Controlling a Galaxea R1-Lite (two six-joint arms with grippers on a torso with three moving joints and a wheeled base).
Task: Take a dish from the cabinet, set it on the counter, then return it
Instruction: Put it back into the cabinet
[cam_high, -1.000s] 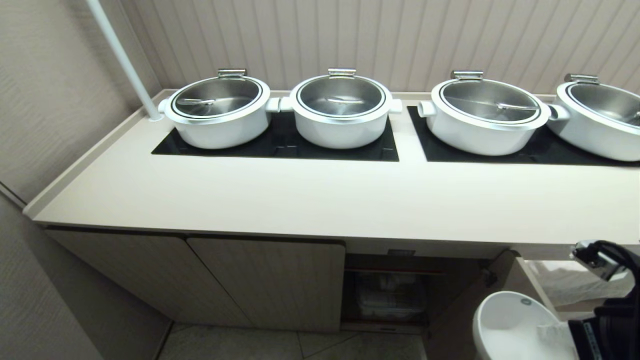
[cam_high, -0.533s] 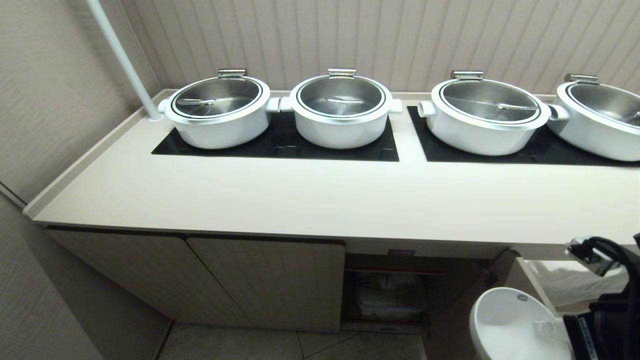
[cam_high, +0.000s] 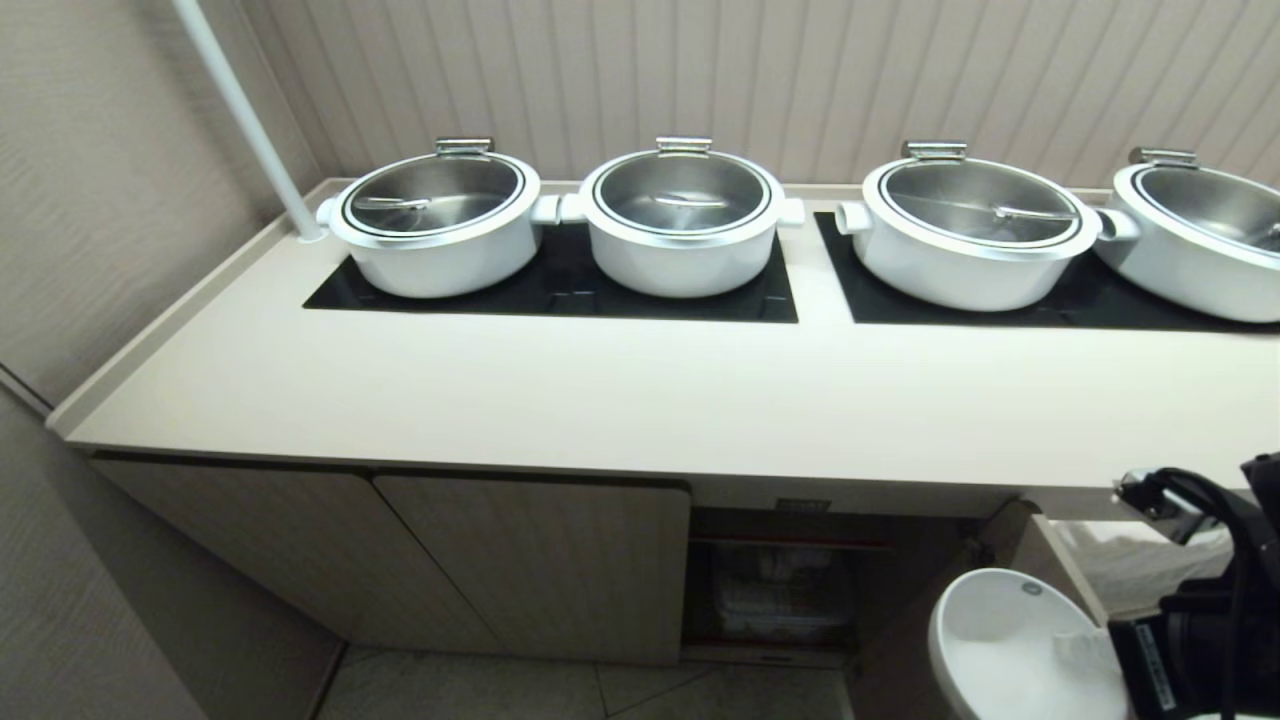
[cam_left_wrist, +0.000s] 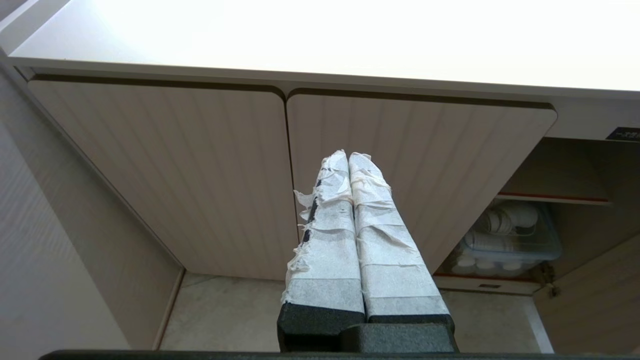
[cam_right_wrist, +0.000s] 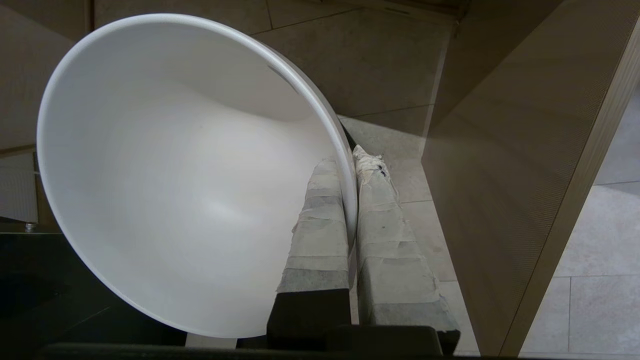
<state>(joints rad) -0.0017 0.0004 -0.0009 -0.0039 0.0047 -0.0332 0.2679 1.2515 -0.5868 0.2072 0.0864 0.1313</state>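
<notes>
You see the dish (cam_high: 1005, 640), a plain white bowl, low at the right of the head view, in front of the open part of the cabinet (cam_high: 790, 590) and below the front edge of the surface (cam_high: 640, 400). It is in the air, not on any shelf. The right pincer (cam_right_wrist: 352, 170) grips it by the rim: one taped finger is inside the bowl and the other is outside, pressed on the wall between them. Just beside this pincer stands the open cabinet door (cam_right_wrist: 525, 175), and under it you see the tiled floor (cam_right_wrist: 600, 240).

The left pincer (cam_left_wrist: 348, 157) is closed on nothing, its two taped fingers touching each other. It points at the two closed ribbed doors (cam_left_wrist: 200, 175). To the side of them, in the open compartment, a clear container (cam_left_wrist: 505, 240) with white cups lies under a red-edged shelf (cam_left_wrist: 550, 198).

On the surface, four white pots (cam_high: 440, 225) with glass lids stand on black hob panels (cam_high: 560, 290).
</notes>
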